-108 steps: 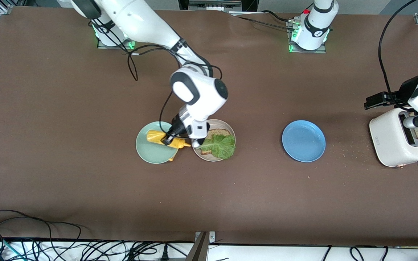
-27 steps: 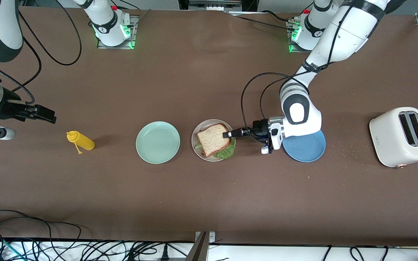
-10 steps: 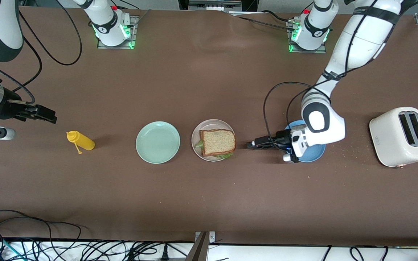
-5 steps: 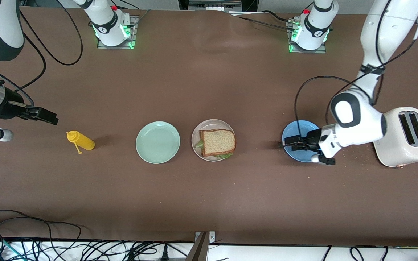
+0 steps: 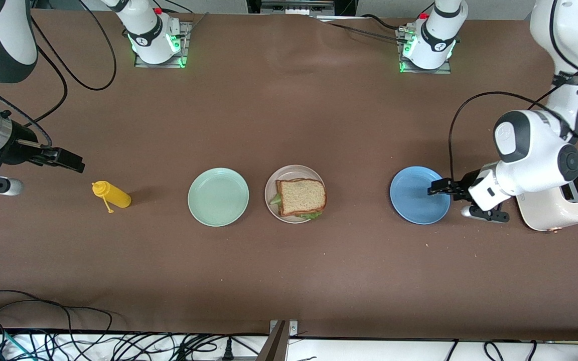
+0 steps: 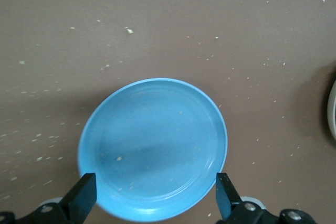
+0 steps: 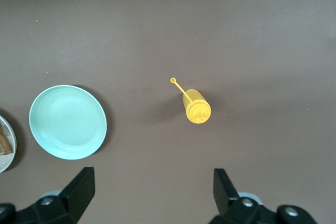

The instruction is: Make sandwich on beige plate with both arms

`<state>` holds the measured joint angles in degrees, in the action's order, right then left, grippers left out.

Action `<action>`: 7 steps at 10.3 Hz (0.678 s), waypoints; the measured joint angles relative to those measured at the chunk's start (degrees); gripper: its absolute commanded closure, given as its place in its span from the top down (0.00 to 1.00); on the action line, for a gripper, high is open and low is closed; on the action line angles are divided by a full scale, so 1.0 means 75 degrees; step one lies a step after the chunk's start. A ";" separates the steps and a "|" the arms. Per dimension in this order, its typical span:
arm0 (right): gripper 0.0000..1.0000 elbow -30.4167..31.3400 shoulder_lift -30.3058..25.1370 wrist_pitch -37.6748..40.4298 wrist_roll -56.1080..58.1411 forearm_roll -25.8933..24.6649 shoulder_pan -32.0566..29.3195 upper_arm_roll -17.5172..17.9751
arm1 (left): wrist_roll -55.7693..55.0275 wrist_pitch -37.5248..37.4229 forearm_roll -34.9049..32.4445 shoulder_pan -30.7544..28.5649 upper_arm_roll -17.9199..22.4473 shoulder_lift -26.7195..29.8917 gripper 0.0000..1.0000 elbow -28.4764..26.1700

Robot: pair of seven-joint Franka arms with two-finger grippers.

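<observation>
The sandwich (image 5: 301, 197) lies on the beige plate (image 5: 272, 186) in the middle of the table: a brown bread slice on top, green lettuce (image 5: 275, 200) peeking out under it. Nothing touches it. My left gripper (image 5: 435, 189) hangs open and empty over the edge of the blue plate (image 5: 414, 195) on the left arm's side. In the left wrist view its open gripper (image 6: 156, 196) frames that blue plate (image 6: 152, 148). My right gripper (image 5: 71, 161) waits open over bare table beside the yellow bottle (image 5: 112, 195). The right wrist view shows the right gripper (image 7: 155, 188) empty.
A mint green plate (image 5: 218, 196) sits beside the beige plate toward the right arm's end. The yellow squeeze bottle (image 7: 197, 108) stands upright. A white toaster (image 5: 545, 216) stands at the left arm's end, partly covered by that arm. Crumbs dot the table round the blue plate.
The left arm laid the top slice on the lettuce, let go and has drawn back toward the toaster, now over the blue plate's edge. The right arm has moved up and away.
</observation>
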<state>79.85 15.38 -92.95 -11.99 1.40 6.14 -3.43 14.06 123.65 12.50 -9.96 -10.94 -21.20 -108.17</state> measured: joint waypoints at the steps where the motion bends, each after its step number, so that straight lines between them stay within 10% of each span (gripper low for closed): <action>1: 1.00 -0.0001 0.0001 0.0000 0.0003 0.0000 0.0000 0.0000 | -0.0034 -0.0229 -0.0249 0.0003 0.0061 0.0246 1.00 0.0000; 7: 1.00 -0.0007 0.0009 -0.0004 0.0010 0.0012 -0.0024 -0.0011 | -0.1439 -0.2317 -0.1464 0.0453 0.0667 0.2031 1.00 0.0106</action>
<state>79.80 15.45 -92.97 -11.92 1.49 5.96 -3.51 3.27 106.27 1.52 -6.56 -5.94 -5.97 -107.38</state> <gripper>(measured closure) 0.000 0.000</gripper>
